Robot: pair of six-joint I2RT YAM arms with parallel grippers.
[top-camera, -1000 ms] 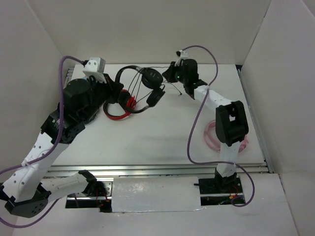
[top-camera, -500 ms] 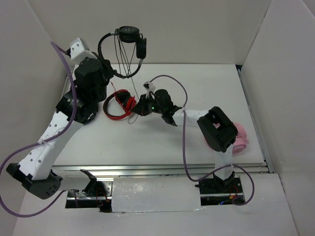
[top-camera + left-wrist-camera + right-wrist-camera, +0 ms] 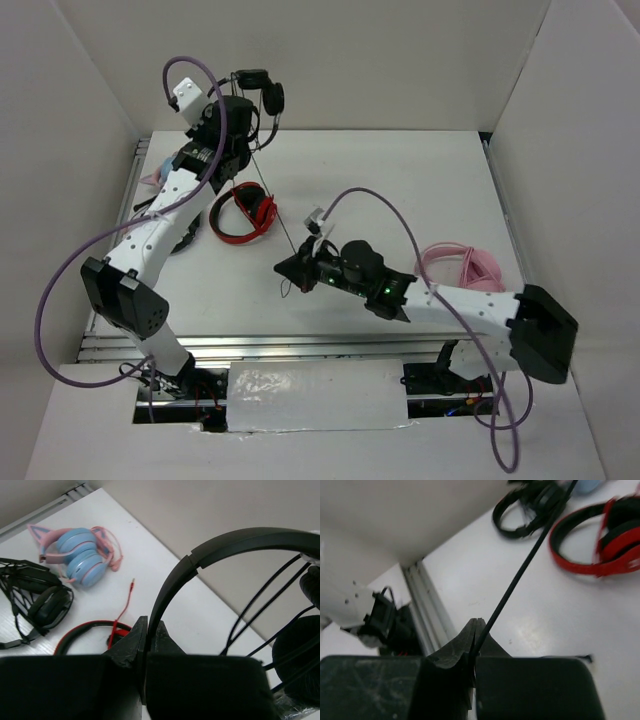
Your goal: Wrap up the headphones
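The black headphones (image 3: pixel 257 88) hang in the air at the back left, above the table. My left gripper (image 3: pixel 232 112) is shut on their headband (image 3: pixel 225 539); one earcup (image 3: pixel 300 665) and loops of thin cable show at the right of the left wrist view. My left gripper (image 3: pixel 148 630) pinches the band between its jaws. The cable (image 3: pixel 276 200) runs taut down to my right gripper (image 3: pixel 292 268), well above the middle of the table. In the right wrist view my right gripper (image 3: pixel 476 630) is shut on the cable (image 3: pixel 530 560).
Red-and-black headphones (image 3: pixel 243 213) lie under the taut cable, also in the right wrist view (image 3: pixel 600 545). A bulkier black headset (image 3: pixel 40 600) and blue-and-pink cat-ear headphones (image 3: pixel 82 555) lie at the far left. Pink headphones (image 3: pixel 460 268) lie at the right. White walls enclose the table.
My left arm moved the headphones through the air to the back left. My right gripper moved from the back toward the near middle with the cable, which is now stretched taut.
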